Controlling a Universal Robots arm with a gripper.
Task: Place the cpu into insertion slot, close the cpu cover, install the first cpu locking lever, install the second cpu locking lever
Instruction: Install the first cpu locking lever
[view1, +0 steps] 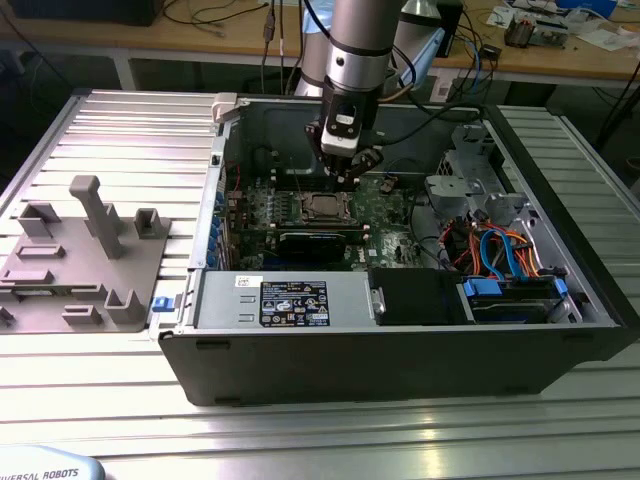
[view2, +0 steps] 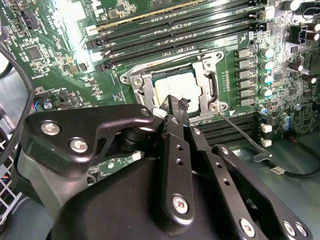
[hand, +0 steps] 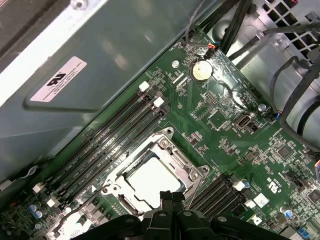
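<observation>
The cpu (view1: 325, 207) (view2: 175, 86) (hand: 152, 179) lies flat in the insertion slot (view2: 131, 77) on the green board inside the open computer case. The cpu cover (view2: 207, 80) (hand: 165, 147) lies folded down around the chip, and its silver top shows through the window. A thin wire locking lever (view2: 240, 131) (hand: 193, 192) sticks out loose from one corner of the socket. My gripper (view1: 348, 182) (view2: 176, 104) (hand: 168, 196) hangs just above the socket's edge, fingers pressed together with nothing between them.
Long black memory slots (view2: 175, 30) (hand: 100, 150) run beside the socket. A black card (view1: 315, 243) and the power supply (view1: 290, 300) sit nearer the case front. Cables (view1: 500, 250) fill the exterior view's right. A grey fixture (view1: 85, 250) stands outside, at the exterior view's left.
</observation>
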